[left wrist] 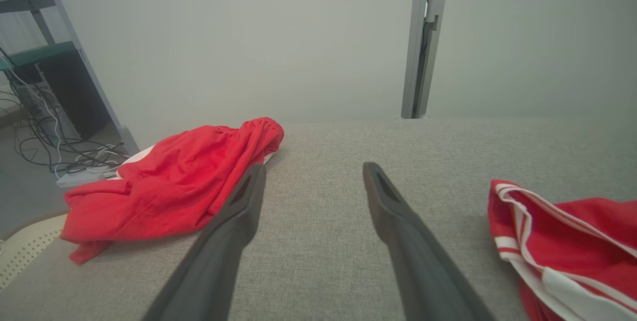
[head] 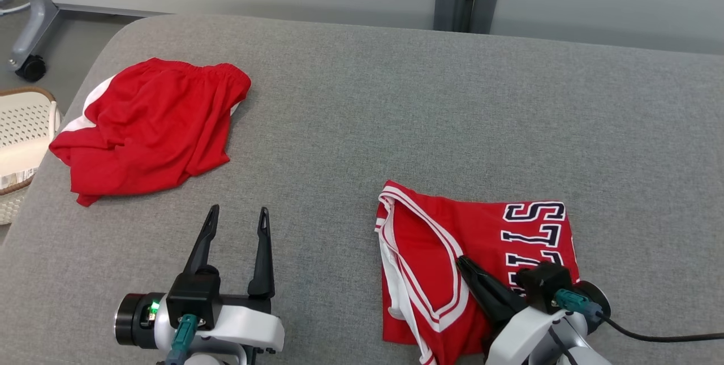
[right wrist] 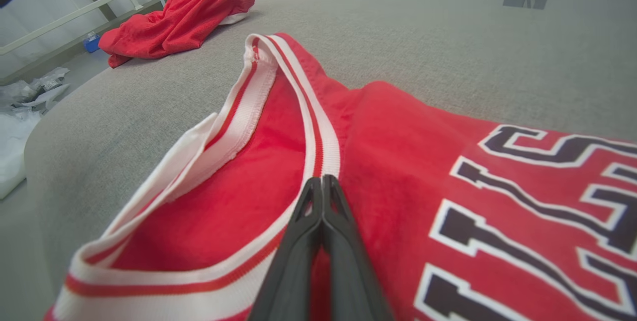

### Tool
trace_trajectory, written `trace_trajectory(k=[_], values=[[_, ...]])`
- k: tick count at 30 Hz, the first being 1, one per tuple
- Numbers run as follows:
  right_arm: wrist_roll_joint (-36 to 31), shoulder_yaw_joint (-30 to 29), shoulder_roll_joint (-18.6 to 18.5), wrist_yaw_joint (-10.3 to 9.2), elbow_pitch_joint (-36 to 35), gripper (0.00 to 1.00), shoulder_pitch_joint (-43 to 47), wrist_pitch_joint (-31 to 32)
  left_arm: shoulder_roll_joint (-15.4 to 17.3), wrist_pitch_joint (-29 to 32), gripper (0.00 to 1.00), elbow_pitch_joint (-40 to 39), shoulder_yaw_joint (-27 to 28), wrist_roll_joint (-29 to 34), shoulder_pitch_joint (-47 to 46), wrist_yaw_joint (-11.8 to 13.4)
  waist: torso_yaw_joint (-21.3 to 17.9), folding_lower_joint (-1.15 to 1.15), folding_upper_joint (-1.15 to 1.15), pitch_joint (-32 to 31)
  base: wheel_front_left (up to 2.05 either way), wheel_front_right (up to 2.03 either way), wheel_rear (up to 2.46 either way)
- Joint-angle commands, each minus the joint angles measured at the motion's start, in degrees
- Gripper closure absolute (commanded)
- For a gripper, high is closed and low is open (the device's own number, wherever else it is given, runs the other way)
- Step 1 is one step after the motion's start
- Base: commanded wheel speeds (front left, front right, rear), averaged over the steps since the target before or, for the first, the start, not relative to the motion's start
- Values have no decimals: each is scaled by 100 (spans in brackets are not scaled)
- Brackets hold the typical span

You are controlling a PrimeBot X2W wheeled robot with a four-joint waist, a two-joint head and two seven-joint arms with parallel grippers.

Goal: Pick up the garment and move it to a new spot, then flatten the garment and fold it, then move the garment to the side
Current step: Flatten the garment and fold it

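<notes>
Two long dark fingers [head: 261,257], slotted near the tips, are seen on the left gripper [head: 238,211], set into a black block [head: 193,294]. A green light [head: 153,305] is caught glowing beside a black cuff [head: 129,320], and a teal connector [head: 184,334] is plugged in below. A white shell [head: 249,325] is wrapped round the wrist. At the right gripper [head: 461,261], a black cable [head: 650,336] is led off from a teal plug [head: 568,300].
</notes>
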Motion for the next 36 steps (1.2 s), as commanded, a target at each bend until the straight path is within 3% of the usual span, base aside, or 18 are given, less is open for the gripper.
trace_trajectory(k=[1,25,36], values=[[3,-1,23,8,42,100,51,-21,17,-21,0,0,-9,-1,3,21,24,0,0,4,0,0,0],[987,1501,421,12,549,100,-618,-41,17,-21,0,65,-288,-86,-260,118,326,0,0,246,0,0,0],[1161,1565,245,10,787,100,-907,-216,18,-21,0,109,-182,-84,-193,123,110,0,0,72,0,0,0]])
